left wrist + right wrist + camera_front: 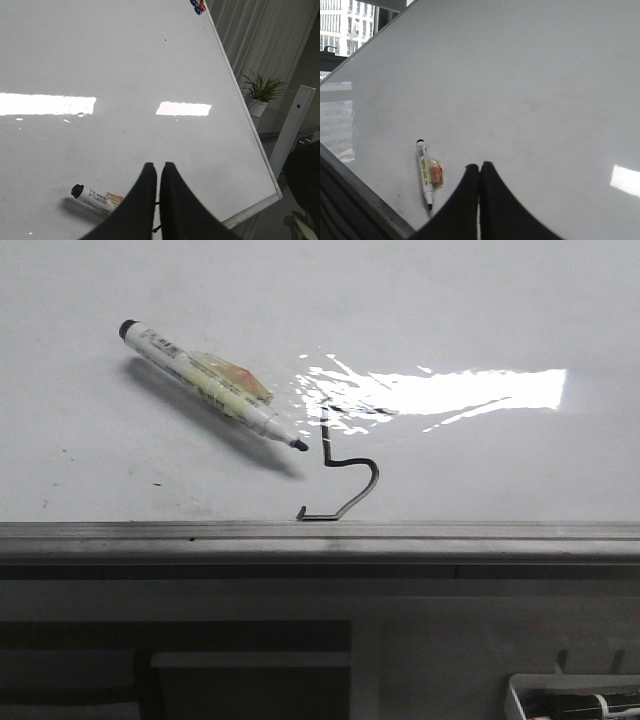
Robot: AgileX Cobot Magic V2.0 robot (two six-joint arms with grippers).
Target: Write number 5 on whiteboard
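Note:
The whiteboard (480, 300) stands upright, glossy and white. On it is the number 5 (327, 445), a thin black line with an upright stroke, a rounded hook and a flat tail near the grey rail (320, 533). A white marker (210, 385) with a black cap end and a bare tip is just left of the 5, tip towards it. Neither gripper shows in the front view. My left gripper (159, 165) is shut and empty in front of the board (125, 60), with the marker (95, 196) beside it. My right gripper (480, 166) is shut and empty too, the marker (426, 175) beside it.
A white tray (520, 692) holding markers sits below the rail at the front right. Coloured magnets (198, 6) cling to a far corner of the board. A potted plant (260, 90) and a white post (292, 125) stand beyond the board's edge.

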